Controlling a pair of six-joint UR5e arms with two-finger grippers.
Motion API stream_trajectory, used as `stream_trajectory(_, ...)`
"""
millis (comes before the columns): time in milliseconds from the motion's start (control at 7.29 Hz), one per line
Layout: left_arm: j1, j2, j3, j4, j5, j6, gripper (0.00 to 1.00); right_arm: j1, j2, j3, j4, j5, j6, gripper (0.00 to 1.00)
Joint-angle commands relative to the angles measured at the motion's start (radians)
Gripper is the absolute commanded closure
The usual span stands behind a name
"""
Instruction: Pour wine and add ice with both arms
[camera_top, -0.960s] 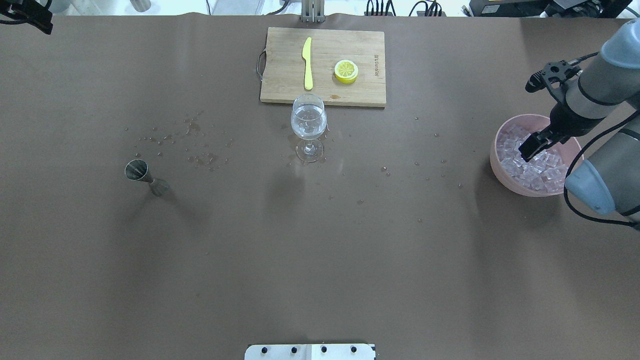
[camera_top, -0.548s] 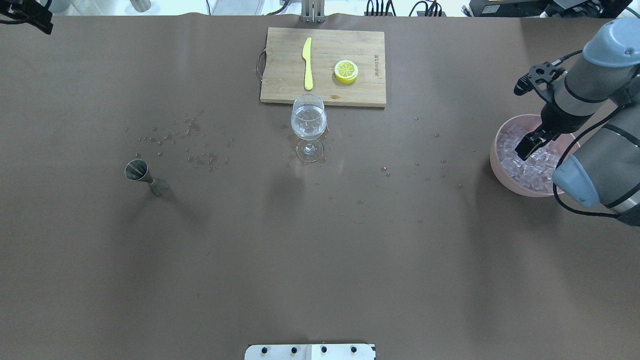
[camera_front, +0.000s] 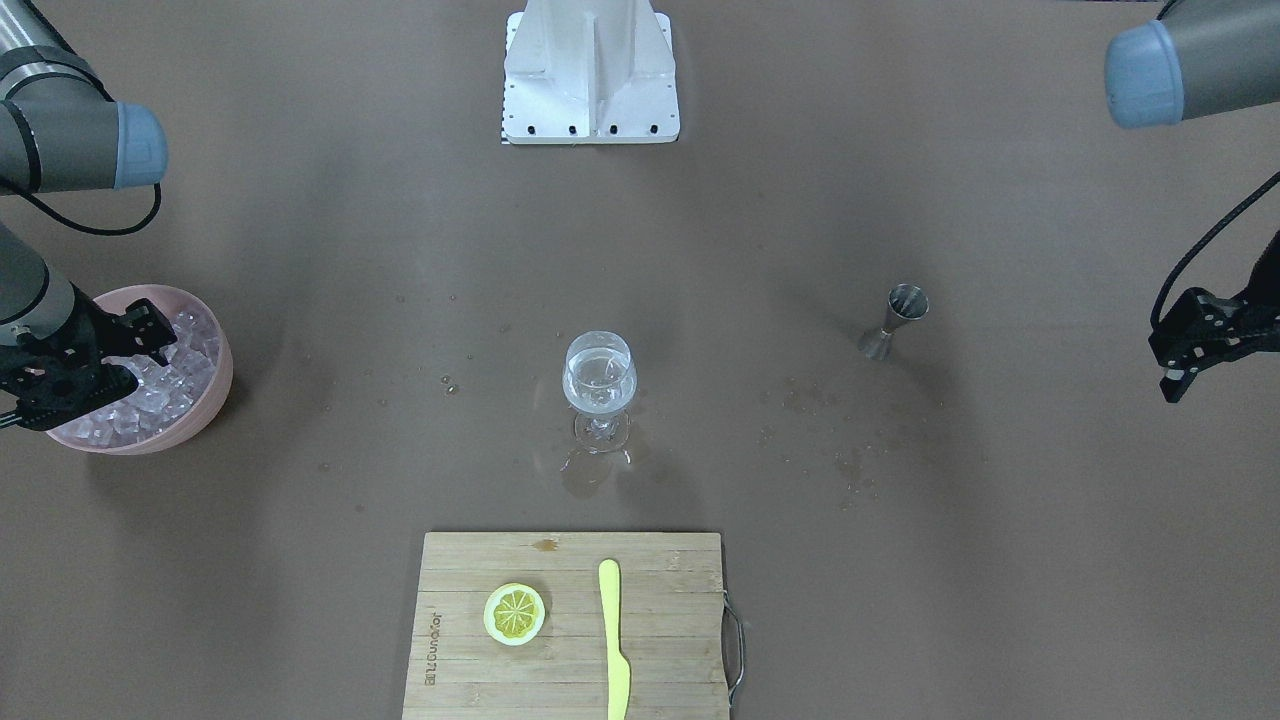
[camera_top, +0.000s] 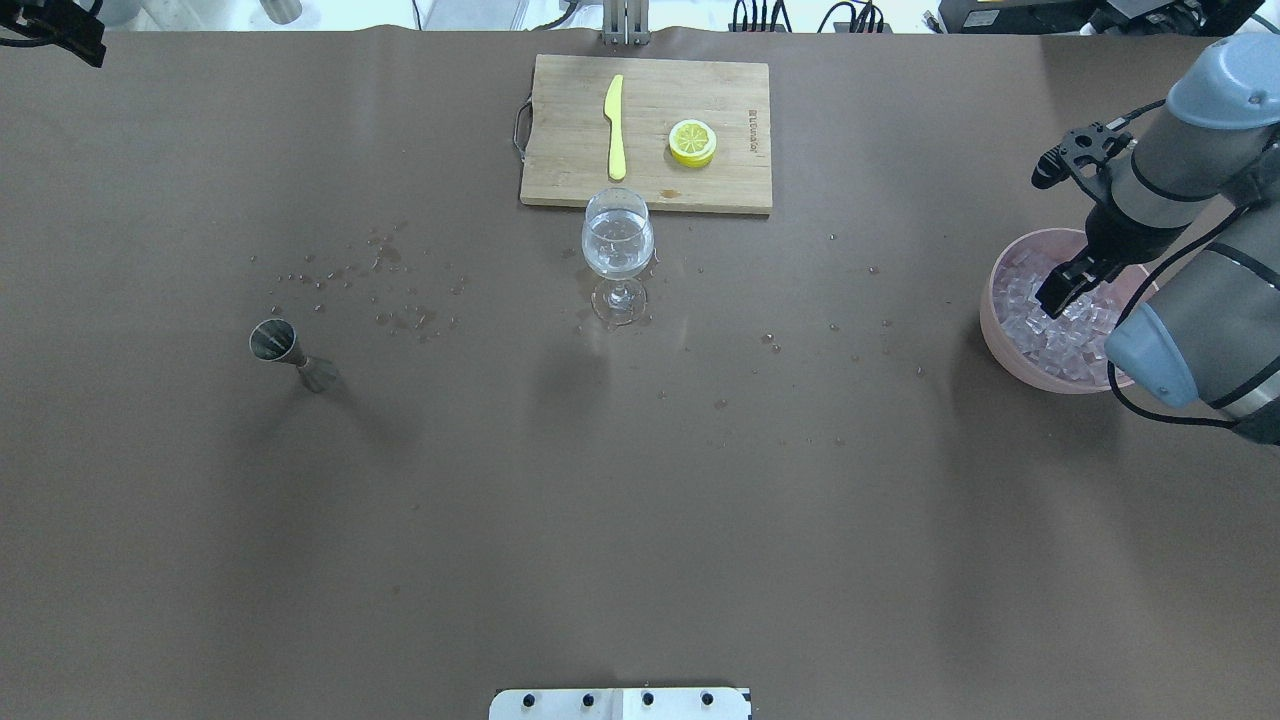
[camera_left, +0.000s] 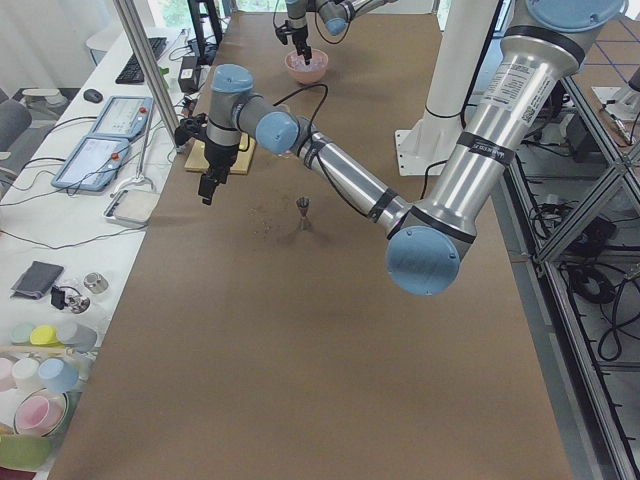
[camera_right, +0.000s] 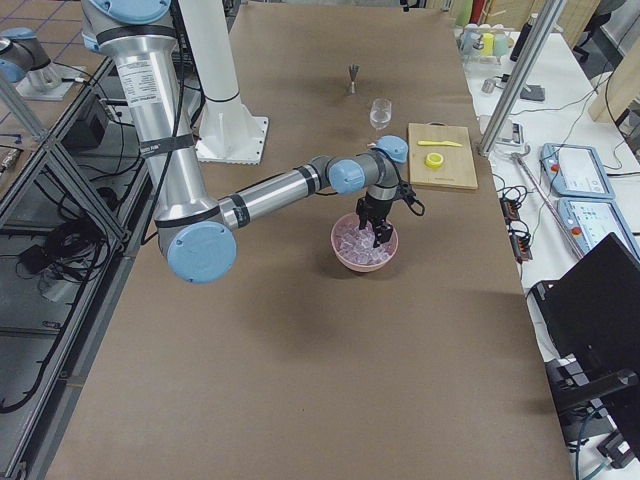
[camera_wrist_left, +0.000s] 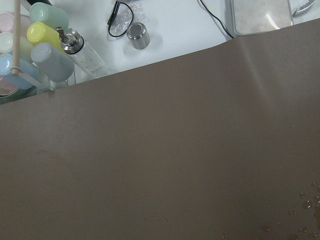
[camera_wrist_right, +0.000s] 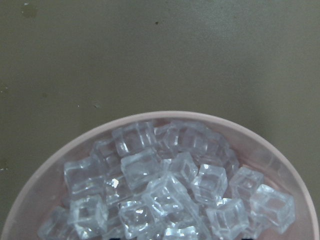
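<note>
A wine glass (camera_top: 618, 245) stands at the table's middle with clear wine in its bowl; it also shows in the front view (camera_front: 599, 385). A pink bowl (camera_top: 990, 320) at the right holds many clear ice cubes (camera_top: 1050, 335), seen close in the right wrist view (camera_wrist_right: 165, 190). My right gripper (camera_top: 1058, 295) hangs just above the ice, fingers still mostly open. I cannot make out a cube between them. My left gripper (camera_front: 1172, 385) hovers high at the far left, away from everything; I cannot tell if it is open. A steel jigger (camera_top: 275, 342) stands alone at the left.
A wooden cutting board (camera_top: 560, 160) behind the glass carries a yellow knife (camera_top: 614, 125) and a lemon slice (camera_top: 692, 141). Droplets (camera_top: 390, 290) spot the brown table cover. The white base block (camera_front: 590, 70) sits at the robot's edge. Bottles and cups (camera_wrist_left: 45, 45) stand beyond the left edge.
My right arm has come down, lowering its gripper a little toward the ice. The left arm, glass and jigger have not moved.
</note>
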Motion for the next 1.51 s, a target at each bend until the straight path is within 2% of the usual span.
stream_trajectory(0, -0.002, 0.000, -0.002, 0.000, 0.000, 0.000, 0.02, 0.006, 0.001, -0.010, -0.001, 0.007, 0.003, 0.47)
stream_trajectory(137, -0.002, 0.000, -0.002, 0.000, 0.000, 0.000, 0.02, 0.005, 0.001, -0.019, 0.000, 0.007, 0.006, 0.54)
stream_trajectory(548, -0.002, 0.000, 0.000, 0.000, 0.000, -0.002, 0.02, 0.005, 0.001, -0.022, 0.000, 0.007, 0.006, 0.54)
stream_trajectory(686, -0.002, 0.000, -0.002, 0.001, 0.000, -0.002, 0.01, 0.005, 0.001, -0.024, 0.000, 0.007, 0.008, 0.65)
stream_trajectory(823, -0.003, 0.000, -0.002, 0.001, 0.000, -0.002, 0.01, 0.006, 0.003, -0.024, -0.001, 0.009, 0.012, 0.86)
stream_trajectory(960, -0.011, -0.001, -0.002, 0.001, -0.002, -0.002, 0.01, 0.006, 0.003, -0.022, 0.000, 0.026, 0.012, 1.00)
stream_trajectory(1097, -0.014, 0.000, -0.002, 0.001, -0.002, 0.000, 0.01, 0.025, 0.019, -0.017, -0.003, 0.055, 0.012, 1.00)
stream_trajectory(1234, -0.029, -0.001, -0.002, 0.012, -0.006, 0.000, 0.02, 0.095, 0.070, -0.014, -0.048, 0.143, 0.011, 1.00)
stream_trajectory(1371, -0.031, -0.003, -0.006, 0.015, -0.008, 0.003, 0.01, 0.136, 0.099, 0.007, -0.084, 0.189, 0.008, 1.00)
